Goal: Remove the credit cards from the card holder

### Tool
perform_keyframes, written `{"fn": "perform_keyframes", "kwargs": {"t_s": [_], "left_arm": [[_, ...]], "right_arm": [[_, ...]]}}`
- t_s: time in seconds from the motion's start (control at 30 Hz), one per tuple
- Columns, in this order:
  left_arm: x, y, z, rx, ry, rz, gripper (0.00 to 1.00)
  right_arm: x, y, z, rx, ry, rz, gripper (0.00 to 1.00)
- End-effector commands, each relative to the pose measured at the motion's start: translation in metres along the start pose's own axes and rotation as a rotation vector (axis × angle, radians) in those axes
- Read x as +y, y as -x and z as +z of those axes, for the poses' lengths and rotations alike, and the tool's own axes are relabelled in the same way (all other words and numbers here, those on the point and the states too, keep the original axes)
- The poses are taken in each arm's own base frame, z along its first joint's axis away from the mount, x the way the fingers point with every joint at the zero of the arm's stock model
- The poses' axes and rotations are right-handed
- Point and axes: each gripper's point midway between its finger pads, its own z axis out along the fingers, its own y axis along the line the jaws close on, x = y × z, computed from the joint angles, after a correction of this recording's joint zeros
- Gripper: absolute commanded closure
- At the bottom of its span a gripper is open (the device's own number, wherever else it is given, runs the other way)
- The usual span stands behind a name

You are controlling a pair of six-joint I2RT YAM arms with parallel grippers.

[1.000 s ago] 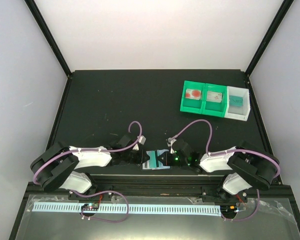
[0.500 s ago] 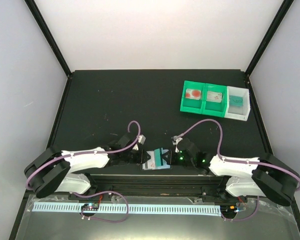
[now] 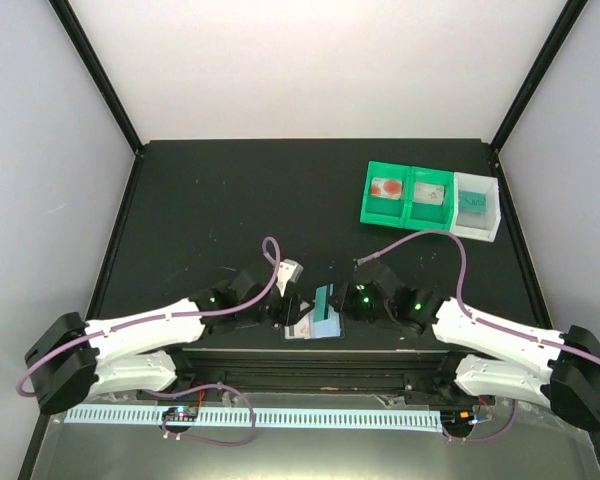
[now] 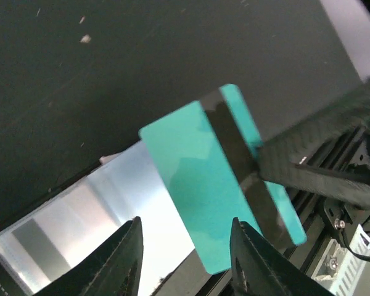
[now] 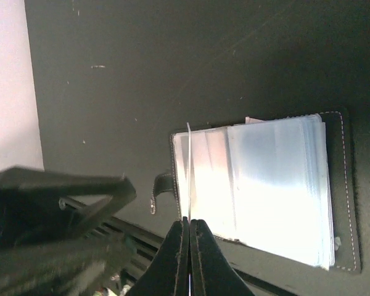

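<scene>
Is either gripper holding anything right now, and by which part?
The right gripper pinches a teal credit card by its striped long edge. The left gripper holds nothing.

teal card (image 3: 323, 300): thin teal rectangle with a black stripe along one long edge
card state: fully out of the sleeves and lifted off the table, pinched at the stripe side by the right gripper (image 5: 188, 223)
card pose: tilted on edge; edge-on in the right wrist view, a thin pale line
card place: just over the card holder (image 3: 302, 327), at its 1 o'clock in the top view
holder look: black wallet with pale stitching and glossy clear sleeves
holder state: open, lying flat, sleeves face up
holder place: 6 o'clock edge of the table
strap: sticks out at the holder's 9 o'clock in the right wrist view
</scene>
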Motion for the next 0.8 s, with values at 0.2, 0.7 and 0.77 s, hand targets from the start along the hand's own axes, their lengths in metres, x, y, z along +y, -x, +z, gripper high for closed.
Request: {"fn": "perform_keyframes", "kwargs": {"t_s": [0.2, 0.7, 0.77], "left_arm": [[-0.056, 0.014, -0.034, -0.253, -0.063, 0.459, 0.5], [-0.045, 0.017, -0.035, -0.33, 0.085, 0.69, 0.48], [-0.046, 0.013, -0.033, -0.329, 0.079, 0.735, 0.47]], "right_arm": [[0.03, 0.017, -0.023, -0.04, 0.023, 0.218, 0.99], [0.036, 0.009, -0.014, 0.014, 0.078, 0.295, 0.99], [0.035, 0.007, -0.012, 0.019, 0.087, 0.311, 0.99]]}}
